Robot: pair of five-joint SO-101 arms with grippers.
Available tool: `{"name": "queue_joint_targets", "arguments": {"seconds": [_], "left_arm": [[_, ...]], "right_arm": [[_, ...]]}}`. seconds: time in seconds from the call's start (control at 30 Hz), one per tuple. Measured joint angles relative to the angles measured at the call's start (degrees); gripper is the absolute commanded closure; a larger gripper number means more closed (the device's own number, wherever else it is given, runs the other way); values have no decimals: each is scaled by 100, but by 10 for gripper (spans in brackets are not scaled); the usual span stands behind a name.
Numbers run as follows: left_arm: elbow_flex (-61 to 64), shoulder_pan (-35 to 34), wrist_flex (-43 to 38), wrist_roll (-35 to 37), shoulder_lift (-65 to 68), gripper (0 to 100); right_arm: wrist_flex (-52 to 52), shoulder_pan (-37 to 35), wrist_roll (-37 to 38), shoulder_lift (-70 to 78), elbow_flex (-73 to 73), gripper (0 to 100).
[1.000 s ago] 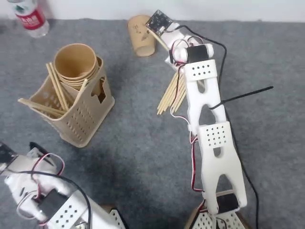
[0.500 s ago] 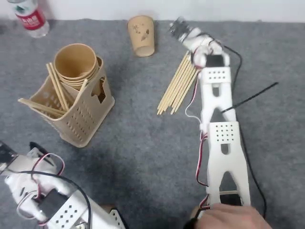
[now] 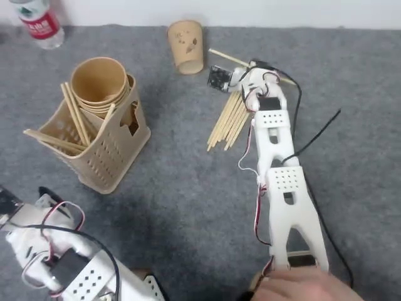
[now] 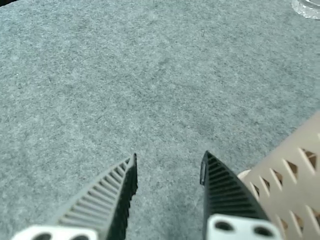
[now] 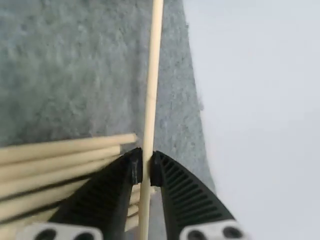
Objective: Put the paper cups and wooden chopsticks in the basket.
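Basket (image 3: 116,157) left, chopsticks (image 3: 225,123) right, cup (image 3: 186,47) behind

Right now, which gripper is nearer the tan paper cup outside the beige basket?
Right. The right gripper, clamping a wooden chopstick, is near the cup; the left gripper is far off, by the basket.

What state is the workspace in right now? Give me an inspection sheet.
Surface: grey carpet, flat.
Job's things: basket holds stacked paper cups and several chopsticks; loose cup sits apart, farther back; chopstick pile lies beside the right arm; single chopstick in the right tool.
Clutter: plastic bottle at the far corner.
Tools: right tool shut on that chopstick; left tool open, over carpet beside the basket.
Cables: black cable beside the right arm; servo wires along both arms.
Surroundings: pale wall beyond the carpet.
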Motion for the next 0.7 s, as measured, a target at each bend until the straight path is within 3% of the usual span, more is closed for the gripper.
{"name": "queue_joint_targets", "arguments": {"seconds": [0.2, 0.3, 0.7], "left_arm": [[0, 0, 0, 0, 0, 809], [0, 0, 0, 0, 0, 809], [0, 0, 0, 0, 0, 809]], "right_arm": [[2004, -105, -26, -589, -97, 991], [2734, -149, -448, -967, -97, 991], [3508, -246, -1468, -1714, -97, 991]]}}
